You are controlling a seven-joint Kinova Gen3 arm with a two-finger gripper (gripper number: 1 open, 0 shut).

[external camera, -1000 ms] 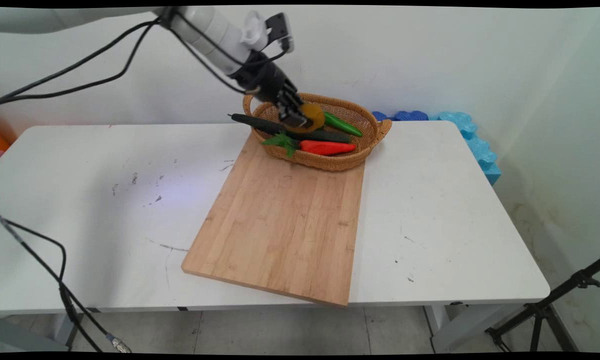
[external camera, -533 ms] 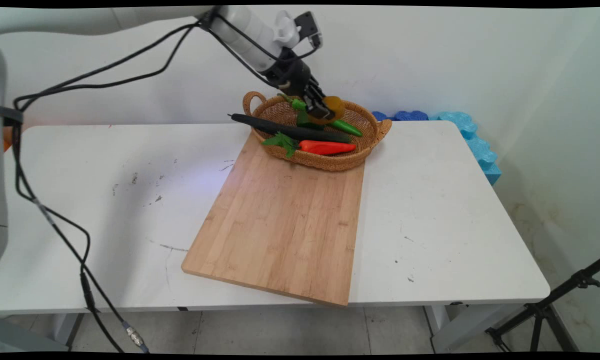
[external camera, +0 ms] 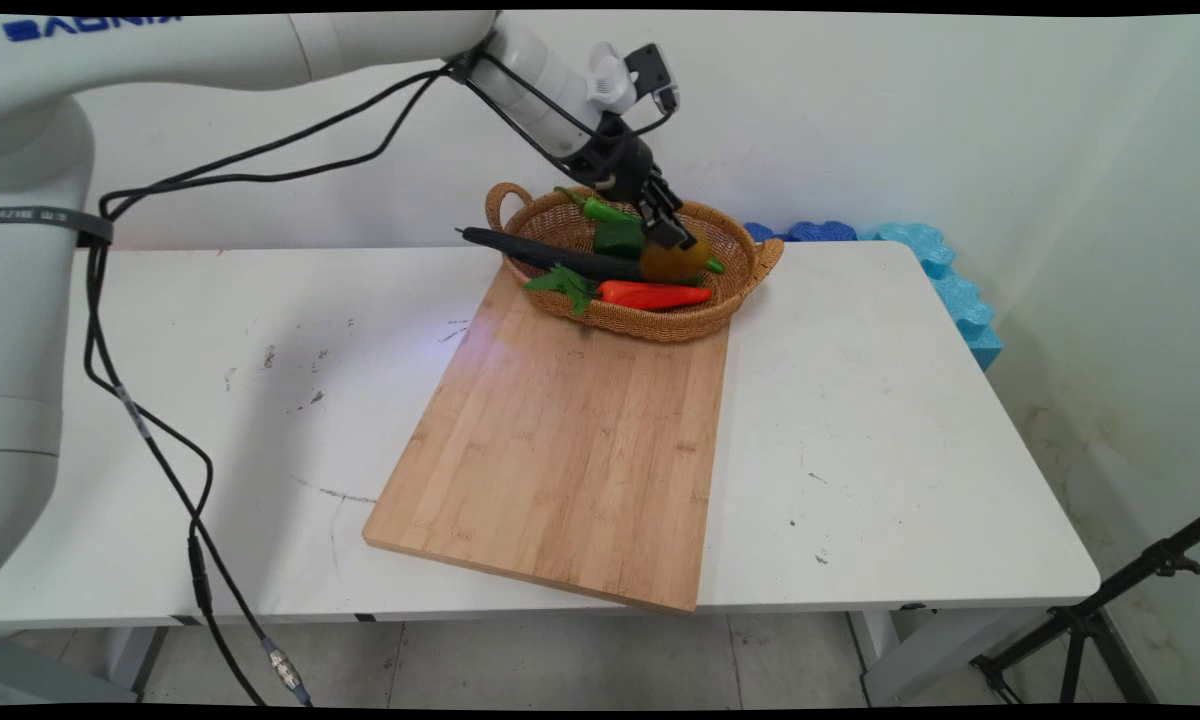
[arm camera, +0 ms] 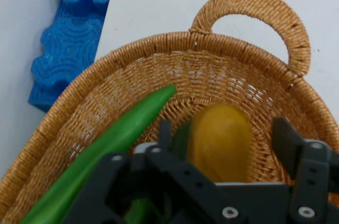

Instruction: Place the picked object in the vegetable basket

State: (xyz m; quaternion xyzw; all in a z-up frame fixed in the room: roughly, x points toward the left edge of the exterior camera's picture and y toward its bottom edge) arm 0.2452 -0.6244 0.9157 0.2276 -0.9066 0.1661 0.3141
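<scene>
Main view: arm slants down from 10 o'clock, gripper point(external camera: 676, 237) over the wicker basket point(external camera: 660, 322) at the worktop's point(external camera: 860, 420) far edge, just above a yellow fruit point(external camera: 672, 262). Hand view only: fingers point(arm camera: 288, 139) spread wide, released, fruit lying between them on the basket floor, long green pepper point(arm camera: 114, 142) at 9 o'clock.

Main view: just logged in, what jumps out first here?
The hand reaches into a wicker basket at the table's far side, over a yellow fruit lying inside, fingers spread either side of it. A red pepper lies along the basket's near side, and a big cutting board fills the table's middle.
</scene>
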